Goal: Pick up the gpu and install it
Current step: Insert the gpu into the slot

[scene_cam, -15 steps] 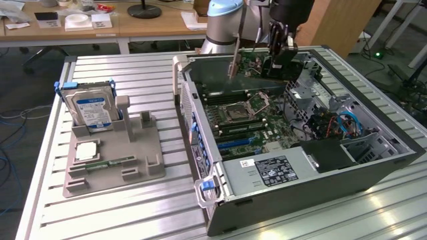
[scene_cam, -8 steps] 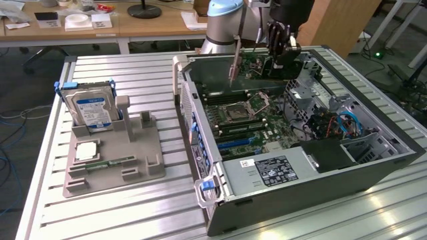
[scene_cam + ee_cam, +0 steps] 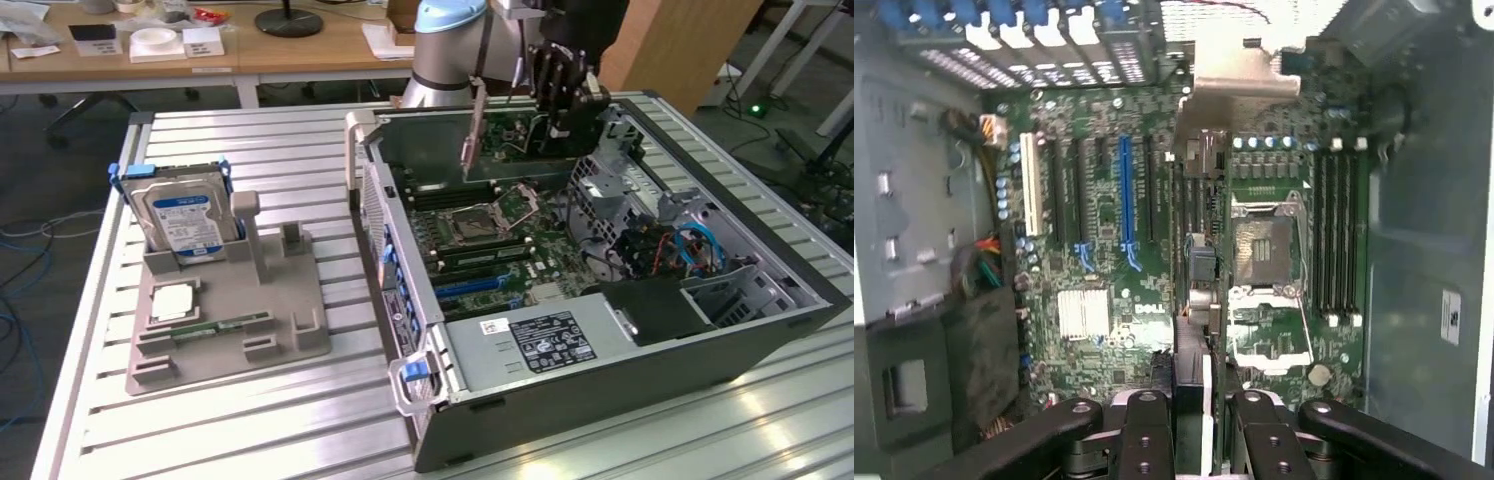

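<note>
Our gripper [image 3: 567, 95] is clamped on the gpu [image 3: 514, 145], hanging it upright over the open case [image 3: 747, 330]. Edge-down, we figure, to meet the slots [image 3: 1124, 200].

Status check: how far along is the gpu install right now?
Done: the gpu is picked up and sits over the open computer case. In hand: the gripper is shut on it, holding it on edge above the motherboard. Left: the card looks clear of the board, not seated in any slot; the blue slot is bare.
</note>
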{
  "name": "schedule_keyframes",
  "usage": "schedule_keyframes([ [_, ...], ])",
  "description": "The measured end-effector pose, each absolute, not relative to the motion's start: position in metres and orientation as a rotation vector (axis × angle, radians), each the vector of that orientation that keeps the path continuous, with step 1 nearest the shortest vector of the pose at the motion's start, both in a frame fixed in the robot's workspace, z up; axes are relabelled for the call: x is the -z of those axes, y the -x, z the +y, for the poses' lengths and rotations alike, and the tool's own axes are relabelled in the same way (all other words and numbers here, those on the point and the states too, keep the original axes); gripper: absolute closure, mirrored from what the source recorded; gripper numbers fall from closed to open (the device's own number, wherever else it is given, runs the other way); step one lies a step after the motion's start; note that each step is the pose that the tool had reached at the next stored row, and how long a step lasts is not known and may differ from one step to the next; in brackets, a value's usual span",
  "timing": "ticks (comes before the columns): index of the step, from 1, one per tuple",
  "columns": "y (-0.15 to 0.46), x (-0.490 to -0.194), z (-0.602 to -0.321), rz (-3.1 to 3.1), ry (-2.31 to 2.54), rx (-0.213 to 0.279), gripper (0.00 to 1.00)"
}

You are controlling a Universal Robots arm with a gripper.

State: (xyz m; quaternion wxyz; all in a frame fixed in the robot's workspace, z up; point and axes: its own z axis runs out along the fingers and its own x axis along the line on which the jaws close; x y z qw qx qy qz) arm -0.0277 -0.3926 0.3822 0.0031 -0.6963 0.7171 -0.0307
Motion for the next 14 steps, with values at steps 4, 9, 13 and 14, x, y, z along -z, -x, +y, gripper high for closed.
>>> schedule_keyframes([
  [4,0.0277,-0.3819,-0.3926,2.177,2.258,0.104,0.73],
  [9,0.0277,-0.3820,-0.3926,2.177,2.258,0.104,0.73],
  [13,0.0278,-0.3814,-0.3926,2.166,2.245,0.077,0.73],
  [14,0.0278,-0.3805,-0.3925,2.166,2.244,0.076,0.73],
])
